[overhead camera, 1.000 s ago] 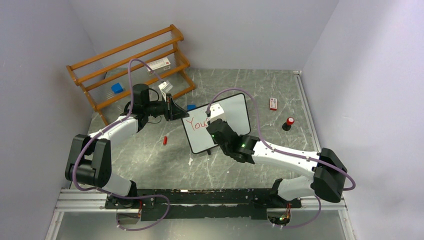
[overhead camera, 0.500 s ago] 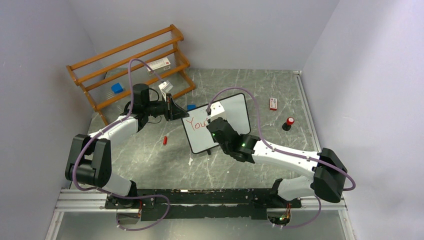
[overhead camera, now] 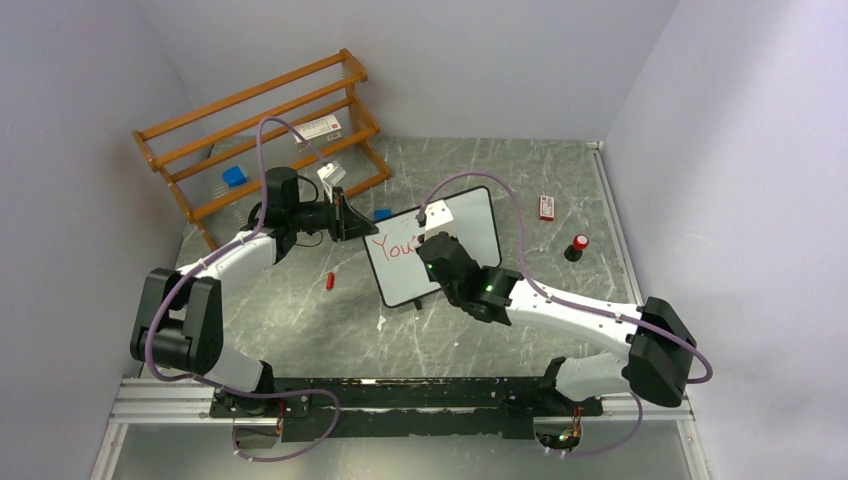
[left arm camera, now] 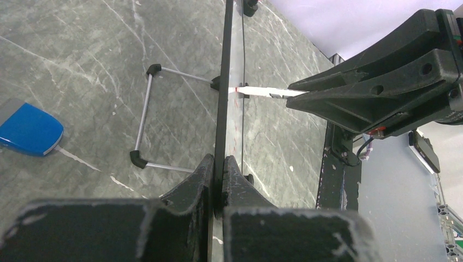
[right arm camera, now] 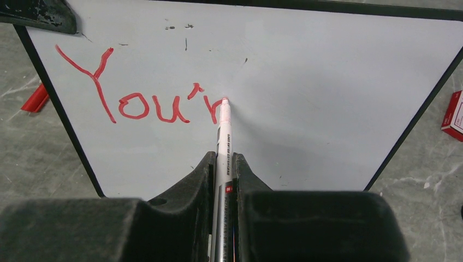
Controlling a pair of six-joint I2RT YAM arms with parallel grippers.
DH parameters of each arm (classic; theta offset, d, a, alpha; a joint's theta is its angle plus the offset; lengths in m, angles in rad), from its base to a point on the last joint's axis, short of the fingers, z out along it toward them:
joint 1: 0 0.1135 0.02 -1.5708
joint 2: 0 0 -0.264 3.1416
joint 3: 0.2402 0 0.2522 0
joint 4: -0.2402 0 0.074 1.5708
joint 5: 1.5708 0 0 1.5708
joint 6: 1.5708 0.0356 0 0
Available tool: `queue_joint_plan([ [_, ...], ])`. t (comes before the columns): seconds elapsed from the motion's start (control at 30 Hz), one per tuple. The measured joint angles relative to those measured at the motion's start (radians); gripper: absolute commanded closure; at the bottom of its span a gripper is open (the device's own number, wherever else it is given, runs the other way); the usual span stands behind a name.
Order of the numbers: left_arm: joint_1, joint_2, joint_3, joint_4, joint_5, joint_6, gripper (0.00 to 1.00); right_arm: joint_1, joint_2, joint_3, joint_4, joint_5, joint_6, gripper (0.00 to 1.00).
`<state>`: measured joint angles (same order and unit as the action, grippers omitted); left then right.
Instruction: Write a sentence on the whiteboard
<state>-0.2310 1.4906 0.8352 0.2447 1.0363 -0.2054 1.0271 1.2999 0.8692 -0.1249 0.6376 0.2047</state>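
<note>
The right gripper (right arm camera: 223, 159) is closed on a marker (right arm camera: 223, 128). The marker tip touches the whiteboard (right arm camera: 327, 76) straight ahead of the fingers, at the right end of the red lettering (right arm camera: 136, 103), which reads "You'r". The left gripper (left arm camera: 218, 166) is clamped on the board's edge, steadying it on the counter (left arm camera: 82, 71). For the next letter, press lightly, travel rightward along the same line, and lift cleanly between strokes.
</note>
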Motion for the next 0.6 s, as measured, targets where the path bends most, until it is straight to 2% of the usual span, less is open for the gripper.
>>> queue_joint_plan([
  [0.6, -0.001, 0.000, 0.003, -0.007, 0.001, 0.004, 0.95, -0.008, -0.069, -0.032, -0.024, -0.032, 0.019, 1.00],
])
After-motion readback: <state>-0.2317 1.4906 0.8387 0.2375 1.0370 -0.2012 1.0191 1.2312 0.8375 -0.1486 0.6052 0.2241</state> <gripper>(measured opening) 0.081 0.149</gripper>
